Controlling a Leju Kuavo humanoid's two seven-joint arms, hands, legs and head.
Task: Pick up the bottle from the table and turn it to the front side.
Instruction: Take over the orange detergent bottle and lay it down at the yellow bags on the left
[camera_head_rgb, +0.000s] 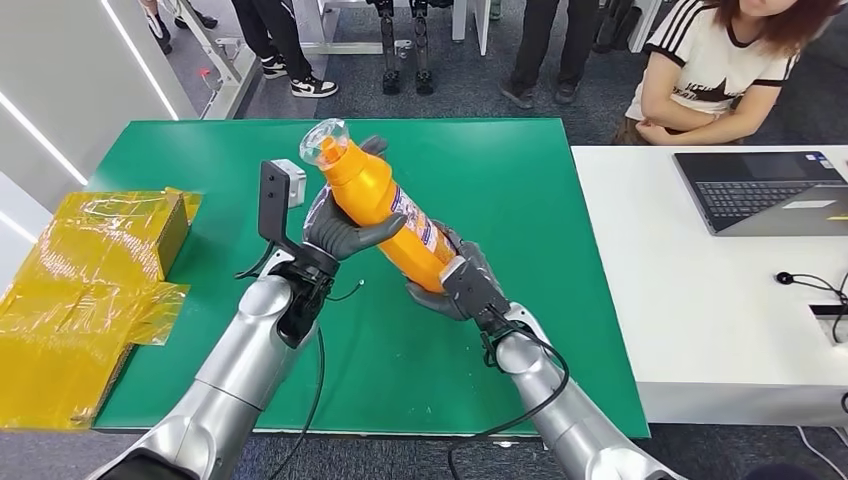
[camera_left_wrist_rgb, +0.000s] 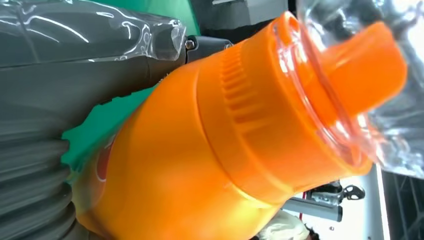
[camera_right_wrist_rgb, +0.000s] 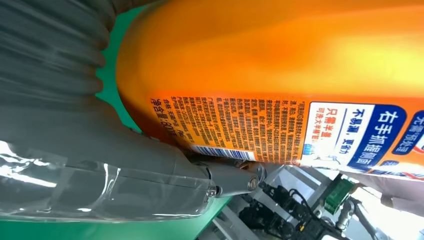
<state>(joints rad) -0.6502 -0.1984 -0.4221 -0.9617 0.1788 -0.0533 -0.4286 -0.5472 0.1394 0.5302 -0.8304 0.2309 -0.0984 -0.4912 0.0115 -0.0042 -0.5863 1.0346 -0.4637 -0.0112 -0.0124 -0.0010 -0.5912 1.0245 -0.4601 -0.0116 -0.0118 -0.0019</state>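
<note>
I see the orange plastic bottle with a clear cap over its orange spout (camera_head_rgb: 385, 207) lifted off the green-topped bench (camera_head_rgb: 520, 200) and held at a slant in the middle of the head view, cap end toward the upper left, base toward the lower right. My left robot hand (camera_head_rgb: 345, 232) grips the bottle around its upper body, just below the ribbed orange collar, dark fingers wrapped across it. My right robot hand (camera_head_rgb: 462, 285) holds the bottle's lower end, cupped under the base. Both are closed onto the bottle, one at each end.

In the left wrist view the bottle (camera_left_wrist_rgb: 240, 150) takes up most of the frame, its clear cap at the upper right and the grey thumb of the left robot hand (camera_left_wrist_rgb: 90, 65) lying along it at the upper left. In the right wrist view I read the bottle's printed label (camera_right_wrist_rgb: 280, 127), dense small text, a barcode and a blue-and-white panel, turned toward the camera, with the right robot hand (camera_right_wrist_rgb: 100, 165) pressed against the bottle at the lower left.

At the left edge of the head view sits a yellow, film-wrapped box (camera_head_rgb: 100, 270) on the bench. To the right stands a white table (camera_head_rgb: 700, 300) carrying an open dark laptop (camera_head_rgb: 765, 190), and a seated person in a white striped shirt (camera_head_rgb: 715, 70) leans at its far side.
</note>
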